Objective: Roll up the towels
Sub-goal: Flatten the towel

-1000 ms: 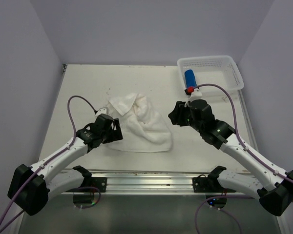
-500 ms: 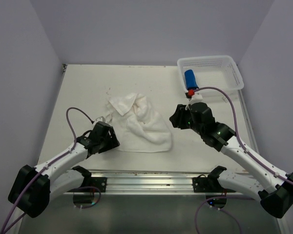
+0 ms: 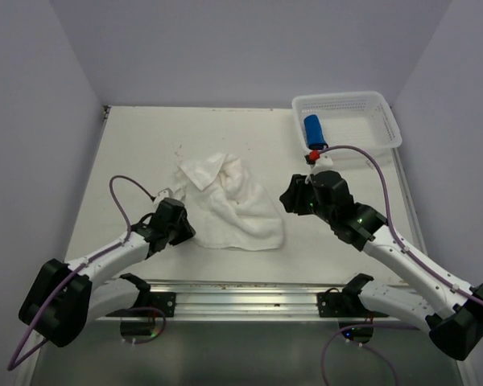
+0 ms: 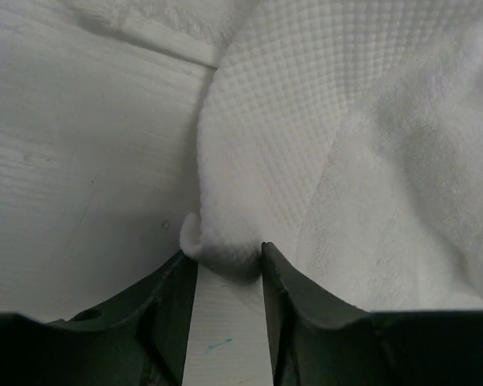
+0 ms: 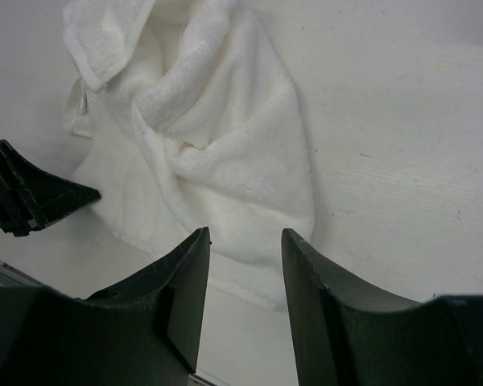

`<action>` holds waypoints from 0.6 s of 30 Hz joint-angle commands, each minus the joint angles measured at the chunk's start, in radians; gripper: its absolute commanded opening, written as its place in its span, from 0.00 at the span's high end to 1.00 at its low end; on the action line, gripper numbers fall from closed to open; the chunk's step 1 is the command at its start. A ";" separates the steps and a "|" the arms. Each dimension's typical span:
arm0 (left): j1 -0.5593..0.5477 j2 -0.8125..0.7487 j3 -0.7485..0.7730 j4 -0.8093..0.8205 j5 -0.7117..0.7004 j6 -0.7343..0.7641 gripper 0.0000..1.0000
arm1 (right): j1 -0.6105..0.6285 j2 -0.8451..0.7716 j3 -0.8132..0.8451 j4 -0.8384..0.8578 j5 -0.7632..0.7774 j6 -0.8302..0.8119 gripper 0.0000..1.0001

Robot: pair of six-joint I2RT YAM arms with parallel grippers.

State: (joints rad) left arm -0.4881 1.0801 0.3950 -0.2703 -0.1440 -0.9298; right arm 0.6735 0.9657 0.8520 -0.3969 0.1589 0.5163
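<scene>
The white towel (image 3: 233, 205) lies crumpled on the table between my two arms. Its near-left corner (image 4: 225, 245) bulges between the tips of my left gripper (image 4: 229, 251), whose jaws stand partly closed around it, both tips touching cloth. From above, the left gripper (image 3: 185, 229) is at the towel's left edge. My right gripper (image 3: 288, 197) hovers just right of the towel, open with nothing between its fingers (image 5: 245, 233); the white towel (image 5: 217, 153) spreads out ahead of it. A small blue cylinder (image 3: 313, 129) lies in the basket.
The white perforated basket (image 3: 370, 104) stands at the far right corner of the table. The left arm's black fingers (image 5: 32, 197) show at the left of the right wrist view. Side walls close in the table left and right.
My left gripper has slid down to the towel's near-left corner and its jaws have narrowed around it. The right arm has barely shifted.
</scene>
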 commanded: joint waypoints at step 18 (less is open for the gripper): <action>0.026 0.230 1.083 -0.142 -0.091 0.192 1.00 | 0.005 -0.206 -0.059 -0.103 0.031 0.024 0.55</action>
State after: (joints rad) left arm -0.4713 1.2598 1.2240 -0.3866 -0.1696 -0.8265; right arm 0.6735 0.7853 0.8185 -0.4732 0.1925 0.5209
